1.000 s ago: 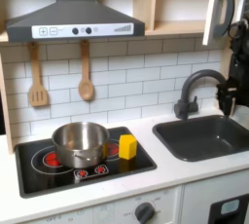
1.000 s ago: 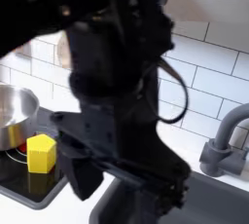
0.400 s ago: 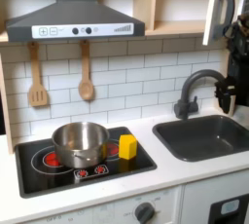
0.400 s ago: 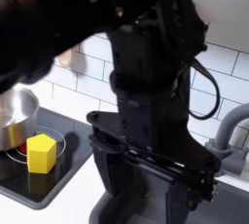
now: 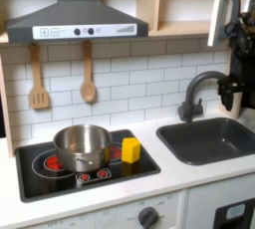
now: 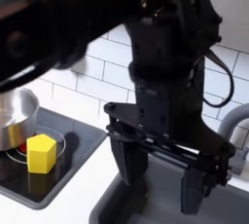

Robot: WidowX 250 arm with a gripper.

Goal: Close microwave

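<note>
In the second exterior view we see the black arm (image 6: 160,62) close to the camera, hanging from the top of the picture with its links upright. The gripper (image 6: 160,184) points down; its two fingers (image 6: 124,160) stand well apart with nothing between them, so we record the pincer as wide open and holding nothing. It hangs above the dark sink (image 6: 146,204), not touching it as far as we can tell.

In the first exterior view the arm (image 5: 242,59) shows at the first exterior view's right edge, beside the dark faucet (image 5: 199,92) and above the sink (image 5: 209,138). It is cut off by the frame, and the fingers are too dark to make out there.

The microwave door (image 5: 227,9), white with a dark curved handle, stands swung open at the upper right of the first exterior view, next to the light-wood cabinet (image 5: 179,2). The microwave body is cut off by the frame.

On the stove (image 5: 85,163) sit a steel pot (image 5: 82,145) and a yellow block (image 5: 130,149), just beside each other.
</note>
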